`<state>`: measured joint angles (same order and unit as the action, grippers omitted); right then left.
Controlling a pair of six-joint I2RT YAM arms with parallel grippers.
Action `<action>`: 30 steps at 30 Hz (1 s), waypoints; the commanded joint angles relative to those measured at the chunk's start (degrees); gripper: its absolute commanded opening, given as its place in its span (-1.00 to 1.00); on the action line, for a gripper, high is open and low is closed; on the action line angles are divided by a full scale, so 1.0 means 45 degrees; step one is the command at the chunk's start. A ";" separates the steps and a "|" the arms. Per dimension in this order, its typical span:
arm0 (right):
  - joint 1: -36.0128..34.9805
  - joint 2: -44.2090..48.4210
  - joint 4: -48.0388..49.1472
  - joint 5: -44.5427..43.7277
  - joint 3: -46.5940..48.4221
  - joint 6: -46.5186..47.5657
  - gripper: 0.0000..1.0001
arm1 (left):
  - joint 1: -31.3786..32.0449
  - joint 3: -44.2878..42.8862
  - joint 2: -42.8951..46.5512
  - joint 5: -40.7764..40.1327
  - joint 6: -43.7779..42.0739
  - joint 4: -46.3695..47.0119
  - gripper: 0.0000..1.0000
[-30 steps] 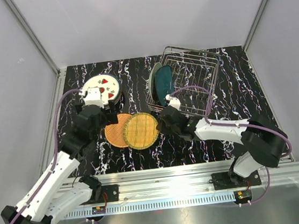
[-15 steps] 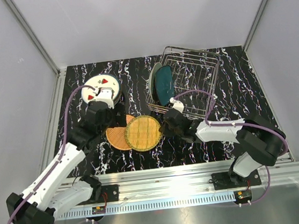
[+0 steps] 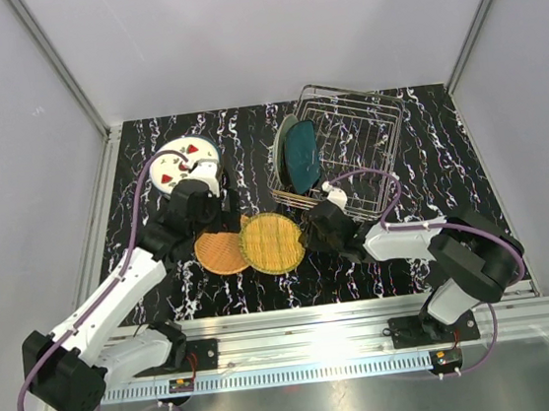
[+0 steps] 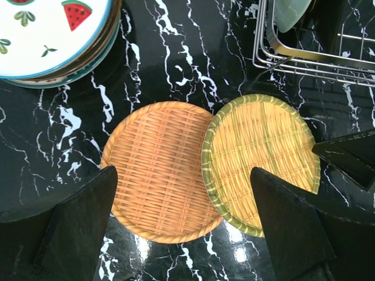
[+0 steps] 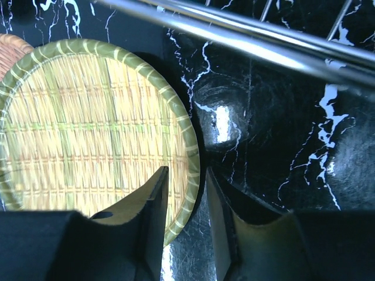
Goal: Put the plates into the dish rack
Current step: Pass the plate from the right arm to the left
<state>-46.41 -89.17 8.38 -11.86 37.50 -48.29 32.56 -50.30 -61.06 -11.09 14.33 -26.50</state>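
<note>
Pickup stage: right gripper (image 5: 186, 172), fingers narrowly apart, straddles the green-rimmed plate (image 5: 88, 123) at its edge; left gripper (image 4: 183, 175) gapes wide above the orange plate (image 4: 158, 170). Next, by my judgement: pinch, lift to rack (image 3: 366, 136).

Two plates (image 3: 301, 158) in rack (image 3: 371, 135), stack (image 3: 182, 163) far left

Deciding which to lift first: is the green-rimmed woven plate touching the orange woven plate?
Touching. The left wrist view shows the rim of the green-rimmed woven plate lapping over the right edge of the orange woven plate, with no gap.
</note>
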 commanded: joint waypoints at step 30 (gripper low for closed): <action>0.0509 -0.0771 0.1399 0.0643 -0.0344 0.0224 -0.46 | -0.0399 -0.0403 -0.4946 0.5218 0.3125 0.0578 0.88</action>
<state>-44.84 -91.72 13.02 -9.30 36.29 -48.18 30.89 -51.40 -82.17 7.55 26.48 -25.78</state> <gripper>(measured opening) 0.269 0.945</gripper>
